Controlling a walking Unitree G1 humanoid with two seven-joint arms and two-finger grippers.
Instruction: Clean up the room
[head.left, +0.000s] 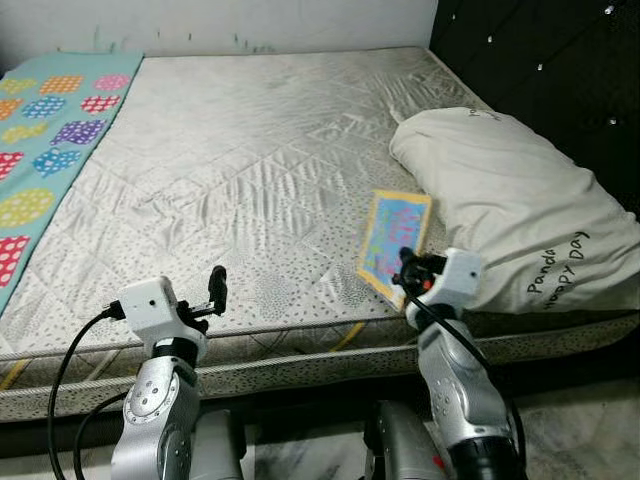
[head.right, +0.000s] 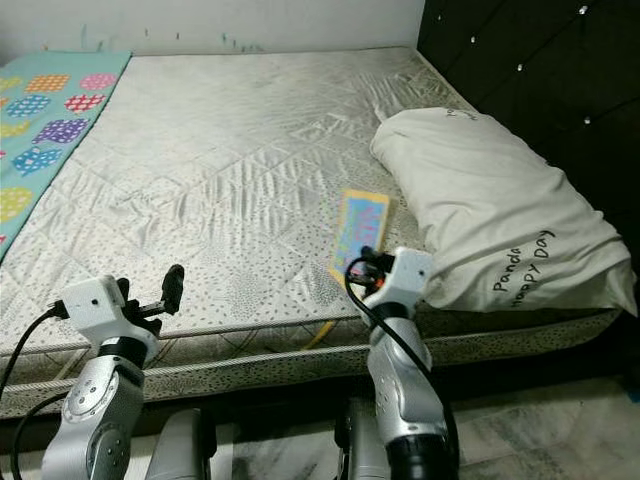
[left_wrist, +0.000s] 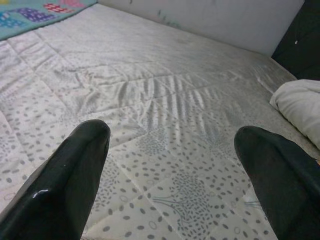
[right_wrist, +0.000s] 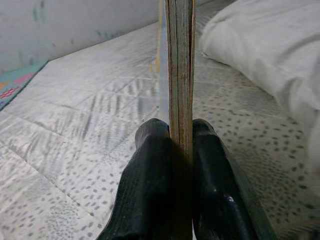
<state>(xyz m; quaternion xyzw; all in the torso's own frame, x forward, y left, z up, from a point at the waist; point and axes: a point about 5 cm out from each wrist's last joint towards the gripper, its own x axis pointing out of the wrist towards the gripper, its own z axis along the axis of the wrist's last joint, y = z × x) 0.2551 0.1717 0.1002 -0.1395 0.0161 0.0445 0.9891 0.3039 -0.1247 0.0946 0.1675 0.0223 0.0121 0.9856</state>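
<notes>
Right gripper (right_wrist: 181, 150) pinches book (head.left: 394, 240) by its edge beside pillow (head.left: 520, 200); thin hold may slip; left gripper (left_wrist: 170, 165) wide open, empty.

Bare quilted mattress (head.left: 260, 190) with grey leaf print, black tufted headboard (head.left: 540, 60) at its right, white wall (head.left: 220, 20) behind, marble floor (head.left: 580, 420) below

**Sheen, cloth and card on the bed**

The pale grey quilted mattress (head.left: 250, 180) has a satiny, stitched cloth cover printed with small dots. Along its far left edge lies a matt turquoise cotton-like sheet with coloured spotted patches (head.left: 45, 130). Against the mattress's right side rests a soft, creased off-white cloth pillow (head.left: 510, 205). The thin colourful book (head.left: 393, 238) looks like layered card, pinched between glossy black plastic fingers (right_wrist: 150, 190).
</notes>
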